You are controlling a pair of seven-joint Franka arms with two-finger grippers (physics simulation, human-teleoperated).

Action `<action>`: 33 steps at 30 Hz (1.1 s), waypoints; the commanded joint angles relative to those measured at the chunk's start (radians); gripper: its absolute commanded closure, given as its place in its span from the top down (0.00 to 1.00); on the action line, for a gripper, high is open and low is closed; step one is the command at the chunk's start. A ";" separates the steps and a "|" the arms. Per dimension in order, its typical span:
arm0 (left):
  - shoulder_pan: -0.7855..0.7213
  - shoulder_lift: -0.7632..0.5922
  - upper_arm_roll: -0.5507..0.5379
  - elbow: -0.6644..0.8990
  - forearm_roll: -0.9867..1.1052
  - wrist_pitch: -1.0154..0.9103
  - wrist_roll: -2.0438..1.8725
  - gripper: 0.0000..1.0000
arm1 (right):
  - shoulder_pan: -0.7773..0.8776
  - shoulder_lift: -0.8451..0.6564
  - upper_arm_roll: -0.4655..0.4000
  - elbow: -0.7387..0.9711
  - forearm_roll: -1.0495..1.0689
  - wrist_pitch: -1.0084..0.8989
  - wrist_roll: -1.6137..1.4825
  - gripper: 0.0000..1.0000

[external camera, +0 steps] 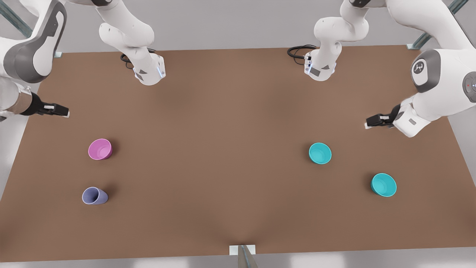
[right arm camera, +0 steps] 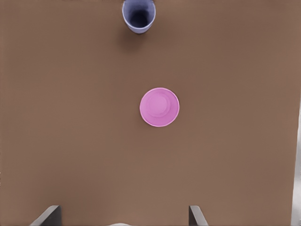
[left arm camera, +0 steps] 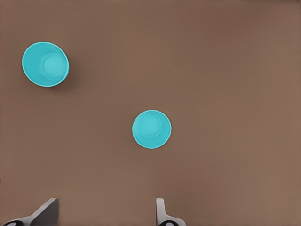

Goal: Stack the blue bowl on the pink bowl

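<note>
Brown tabletop (external camera: 230,156) runs under everything I am driving, and nothing on it is stacked yet. Nearest the front camera, on the front view's left, a lavender-grey cup (external camera: 95,195) stands alone; on the front view's right sits one teal bowl (external camera: 383,184), upright and untouched.

One row farther back, the pink bowl (external camera: 100,149) rests upright and empty just beyond the cup, and the second teal bowl (external camera: 320,153) sits well across the table from it. I cannot tell which of the two look-alike teal bowls is the blue bowl meant; I judge the one closer to the table's middle is the handier pick, since it lies almost centred in the left wrist view (left arm camera: 151,129).

Farther back again, my left gripper (external camera: 373,121) hovers above the table on the front view's right, near the teal pair, its fingers spread apart and holding nothing. My right gripper (external camera: 55,110) hangs on the front view's left, beyond the pink bowl, likewise parted and empty; its wrist view looks straight down on the pink bowl (right arm camera: 159,107).

So the whole job is left: reach, grasp a teal bowl, carry it across, and seat it in the pink one.
</note>
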 commanded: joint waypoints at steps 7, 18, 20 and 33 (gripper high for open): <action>-0.020 0.031 0.015 0.051 -0.009 0.021 0.002 1.00 | -0.058 0.272 -0.008 0.027 0.039 0.192 -0.079 1.00; -0.021 0.064 0.022 0.079 0.011 0.007 0.002 1.00 | -0.205 0.235 -0.008 -0.352 0.137 0.621 -0.122 1.00; -0.021 0.070 0.023 0.079 0.012 -0.002 0.002 1.00 | -0.206 0.195 -0.007 -0.470 0.140 0.747 -0.122 1.00; -0.020 0.087 0.026 0.072 0.019 -0.006 0.004 1.00 | -0.251 0.370 -0.010 -0.476 0.140 0.828 -0.134 1.00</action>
